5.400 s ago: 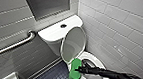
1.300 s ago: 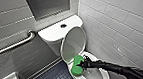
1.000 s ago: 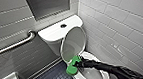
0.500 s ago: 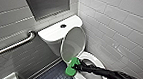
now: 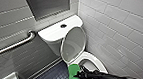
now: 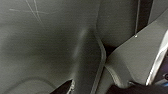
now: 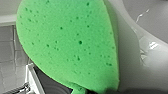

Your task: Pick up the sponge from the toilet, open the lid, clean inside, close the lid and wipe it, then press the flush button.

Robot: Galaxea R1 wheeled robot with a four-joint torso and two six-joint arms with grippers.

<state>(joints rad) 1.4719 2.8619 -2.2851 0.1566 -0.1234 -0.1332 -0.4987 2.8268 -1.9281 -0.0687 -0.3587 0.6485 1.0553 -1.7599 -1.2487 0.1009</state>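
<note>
Green sponge [image 5: 73,69] is clamped in the right gripper [image 5: 80,74], pinched at its waist, one lobe above the claw and one below. It sits at the near-left edge of the toilet [image 5: 95,59] bowl, on or just over the rim; can't tell if it touches. The right arm, black and shrouded, comes in from the right across the near side of the bowl.

Right wrist view: porous sponge face [image 7: 67,42] up close, white ceramic [image 7: 140,57] just beside it, grey wall tiles [image 7: 10,55] on the other side.

Lid [image 5: 73,44] is up, standing near vertical and leaning back against the tank. Flush button [image 5: 63,25] sits in the middle of the tank top, well apart from the gripper.

Left gripper [image 6: 98,89]: dark bits at the edge of the left wrist view against grey surfaces; apart or together, can't tell.

Surroundings: metal grab bar [image 5: 11,46] on the left wall, white wall tiles [image 5: 123,29] on the right, dark small-tile floor [image 5: 56,76] near left of the bowl.
</note>
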